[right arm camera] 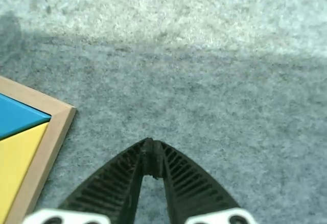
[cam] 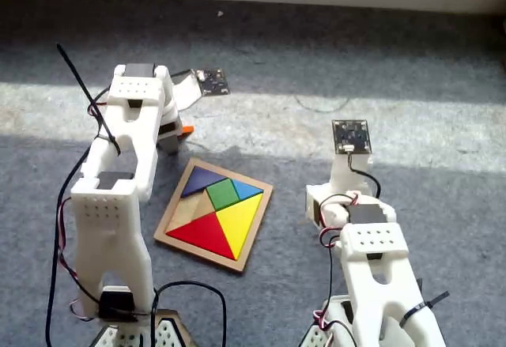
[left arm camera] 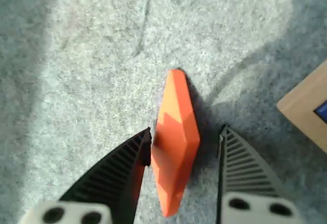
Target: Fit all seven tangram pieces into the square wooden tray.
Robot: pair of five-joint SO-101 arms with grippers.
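- High view: the square wooden tray [cam: 198,252] lay on the grey table [cam: 395,126] between the arms, holding red, yellow, green, blue and purple pieces [cam: 215,209]. An orange piece [cam: 186,130] lay outside it, by the left arm [cam: 118,197].
- Left wrist view: the left pincer [left arm camera: 184,132] was spread around the orange piece, with one finger touching it.
- Right wrist view: the right pincer [right arm camera: 152,160] was pressed together, empty, near the tray's corner.

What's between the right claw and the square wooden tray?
Nothing but bare grey carpet lies between the right claw and the square wooden tray; the right wrist view shows that stretch.
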